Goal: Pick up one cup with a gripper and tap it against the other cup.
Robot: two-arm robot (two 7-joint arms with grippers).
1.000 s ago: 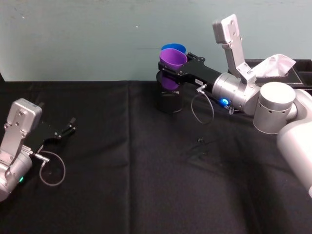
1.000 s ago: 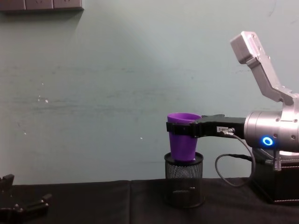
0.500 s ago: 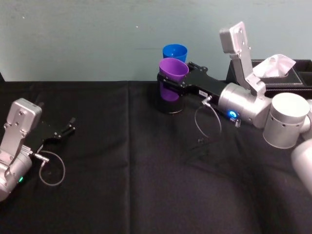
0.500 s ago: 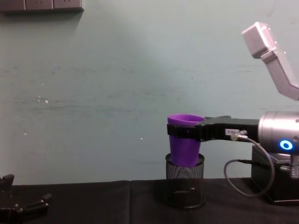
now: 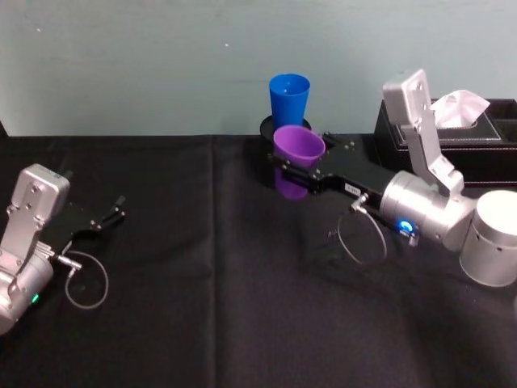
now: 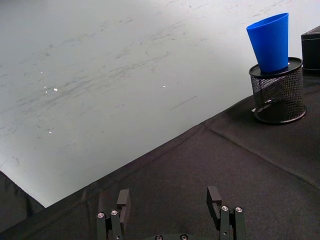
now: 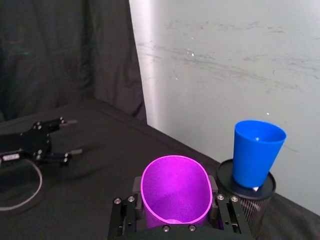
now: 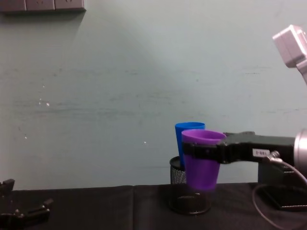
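The purple cup point(image 5: 299, 148) hangs upright above the black cloth with my right gripper point(image 5: 297, 168) shut on it just below the rim. It also shows large in the right wrist view as the purple cup point(image 7: 175, 192) and in the chest view as the purple cup point(image 8: 201, 160). The blue cup point(image 5: 289, 99) stands upright on an upturned black mesh pen holder point(image 5: 266, 126) by the back wall. This blue cup point(image 7: 256, 152) is behind the purple one, with a gap between them. My left gripper point(image 5: 113, 212) rests open at the far left.
A black tissue box point(image 5: 464, 141) with white tissue sits at the back right, beside my right arm. Black cloth covers the table up to the pale wall. The mesh holder point(image 6: 277, 95) stands near the cloth's back edge.
My right gripper has drawn the purple cup back from over the mesh holder, toward me and lower. The blue cup behind it now shows more fully. The left arm has not moved.
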